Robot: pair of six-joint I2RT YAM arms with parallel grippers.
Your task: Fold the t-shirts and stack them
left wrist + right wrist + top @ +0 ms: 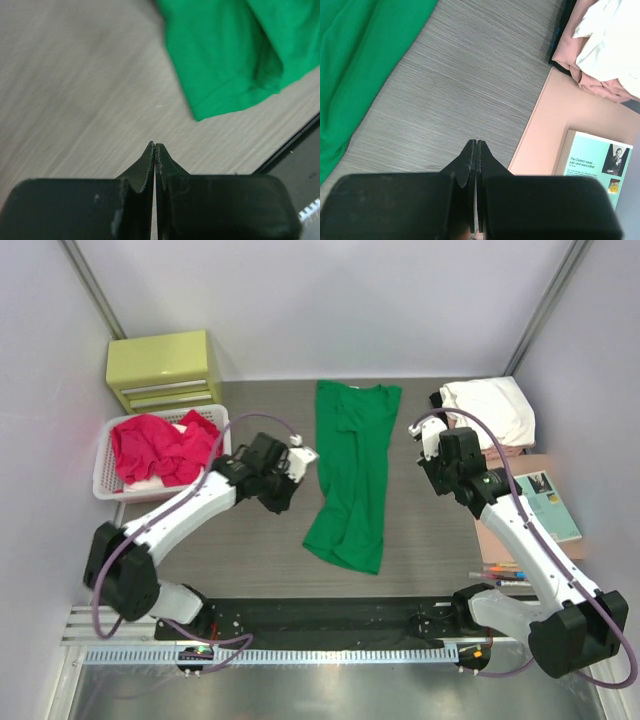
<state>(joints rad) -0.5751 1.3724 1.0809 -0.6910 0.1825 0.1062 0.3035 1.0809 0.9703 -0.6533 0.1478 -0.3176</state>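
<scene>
A bright green t-shirt (352, 475) lies folded lengthwise as a long strip in the middle of the table; its near corner shows in the left wrist view (235, 55). Red t-shirts (155, 448) are heaped in the white basket (105, 485) at the left. A white t-shirt (492, 410) tops a stack at the back right, with pale pink cloth (592, 80) under it. My left gripper (280, 500) hovers just left of the green shirt, shut and empty (155, 146). My right gripper (437, 465) is right of the shirt, shut and empty (476, 143).
A yellow-green drawer unit (165, 370) stands at the back left. A teal-covered book (548, 505) lies on a peach mat (545, 135) at the right, with pens (495, 575) near it. A black strip (330, 615) runs along the near edge.
</scene>
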